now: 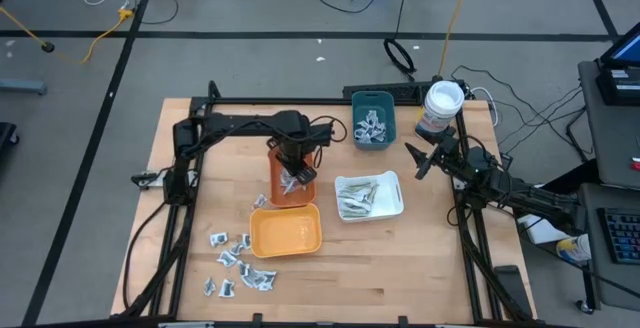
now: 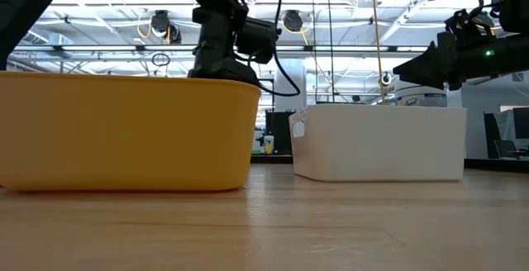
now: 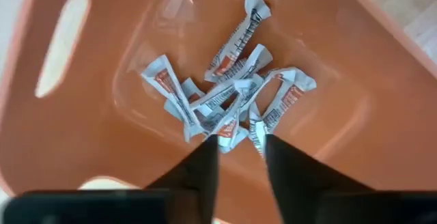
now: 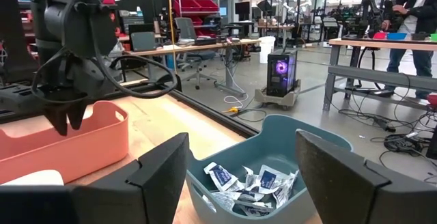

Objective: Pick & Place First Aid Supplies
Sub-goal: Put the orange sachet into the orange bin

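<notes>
My left gripper (image 3: 239, 142) hangs pointing down over the salmon-orange tray (image 1: 275, 173), fingers a little apart, with nothing between them. Just beyond its fingertips a heap of small crumpled sachets with red marks (image 3: 225, 94) lies on the tray's floor (image 3: 102, 135). The right wrist view shows this gripper (image 4: 68, 118) above the tray's rim. More silvery sachets (image 1: 235, 261) lie loose on the table at the near left. My right gripper (image 1: 412, 163) waits level at the right, partly open (image 4: 239, 162), facing the teal tray.
A yellow tray (image 1: 285, 230) stands just near of the salmon one. A white tray (image 1: 392, 190) with pale strips sits at the middle right. The teal tray (image 1: 373, 103) holds blue-marked sachets (image 4: 249, 183). A white tub (image 1: 441, 108) stands at the far right.
</notes>
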Available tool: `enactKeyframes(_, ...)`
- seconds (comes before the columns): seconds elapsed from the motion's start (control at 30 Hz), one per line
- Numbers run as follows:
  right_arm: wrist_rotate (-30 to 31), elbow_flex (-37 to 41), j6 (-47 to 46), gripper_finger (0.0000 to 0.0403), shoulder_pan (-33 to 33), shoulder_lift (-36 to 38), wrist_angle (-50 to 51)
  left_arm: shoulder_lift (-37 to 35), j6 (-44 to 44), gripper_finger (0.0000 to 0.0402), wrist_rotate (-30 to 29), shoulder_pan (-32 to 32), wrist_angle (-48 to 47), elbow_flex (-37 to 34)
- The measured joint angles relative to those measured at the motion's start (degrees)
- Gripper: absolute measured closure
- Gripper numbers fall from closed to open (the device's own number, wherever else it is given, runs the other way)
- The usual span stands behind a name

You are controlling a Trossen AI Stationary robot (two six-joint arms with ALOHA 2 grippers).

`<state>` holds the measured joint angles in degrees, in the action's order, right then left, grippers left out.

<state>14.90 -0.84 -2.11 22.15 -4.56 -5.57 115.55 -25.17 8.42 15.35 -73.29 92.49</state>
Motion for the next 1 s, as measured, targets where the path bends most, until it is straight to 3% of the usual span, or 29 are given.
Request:
enactKeyframes(0.2,0.02,0.0,-0.02,0.014,0.01,-0.02,-0.01,-1.19,-9.06,0.0165,-0.48,-0.01,0.04,-0.02)
enactKeyframes(0.43,0.01,-0.02,0.0,0.014,0.01,0.0,-0.02,-5.72,-12.95,0.0091,-0.94,0.0,1.97,-2.13)
enactKeyframes(0.73,-0.01,-0.02,0.0,0.014,-0.01,-0.01,-0.02,-23.44,-14.41,0.0046,3.42,-0.51,15.23,-22.36)
enactKeyframes(1.0,0.01,-0.02,-0.02,0.014,0.01,-0.02,-0.02,-38.9,-19.07,0.0049,7.7,1.77,23.55,-39.83)
